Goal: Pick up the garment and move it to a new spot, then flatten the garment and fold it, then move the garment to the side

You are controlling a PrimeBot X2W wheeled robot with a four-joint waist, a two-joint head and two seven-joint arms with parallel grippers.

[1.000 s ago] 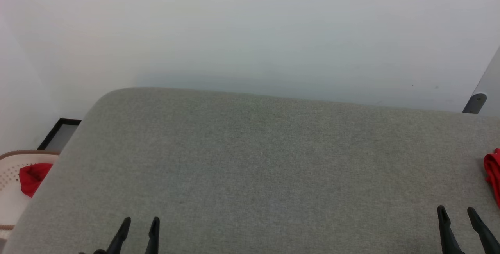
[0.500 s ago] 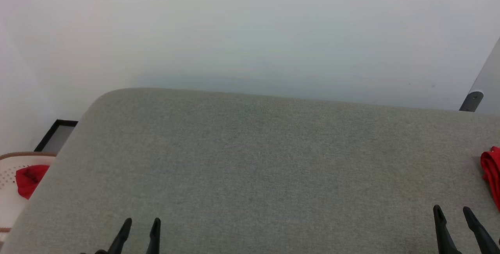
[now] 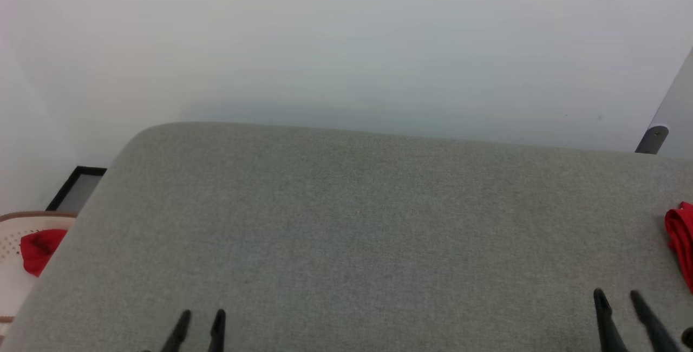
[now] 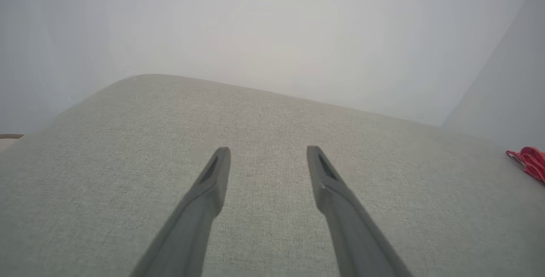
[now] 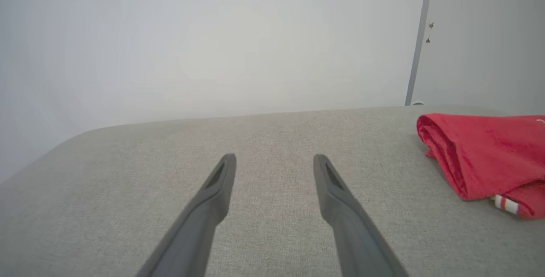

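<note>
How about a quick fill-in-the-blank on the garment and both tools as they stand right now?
1. The garment lies on the grey padded surface, toward the robot's ____ side.
2. The left tool and the right tool both have their jaws ____, with nothing between them.
3. The garment's main fabric is ____, with striped trim showing at one edge.
Missing words: right; open; red.
</note>
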